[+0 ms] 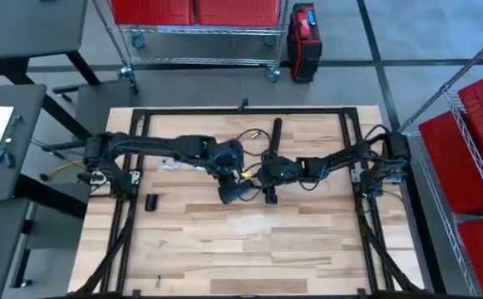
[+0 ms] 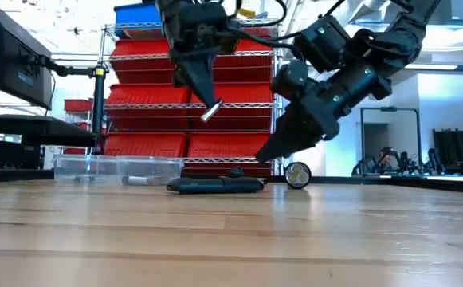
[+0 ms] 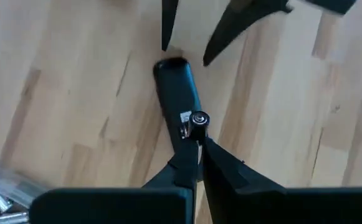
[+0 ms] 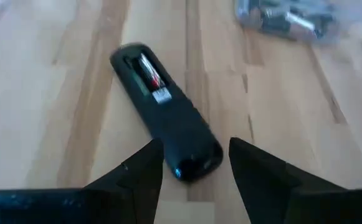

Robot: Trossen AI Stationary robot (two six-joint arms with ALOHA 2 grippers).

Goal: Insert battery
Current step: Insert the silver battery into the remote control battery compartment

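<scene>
We log a remote control (image 4: pixel 166 124) flat on the table (image 1: pixel 249 241), battery compartment open. Above it, left gripper (image 3: pixel 197 138) pinches a battery (image 3: pixel 199 119); right gripper (image 4: pixel 195 163) hangs open beside the remote's end.

The high view looks straight down on the whole table (image 1: pixel 249 241). The low view sits at tabletop height, facing red shelves (image 2: pixel 191 96) beyond. Both wrist views look down from close range — sharing the remote (image 3: pixel 179 93) on the wood.
</scene>
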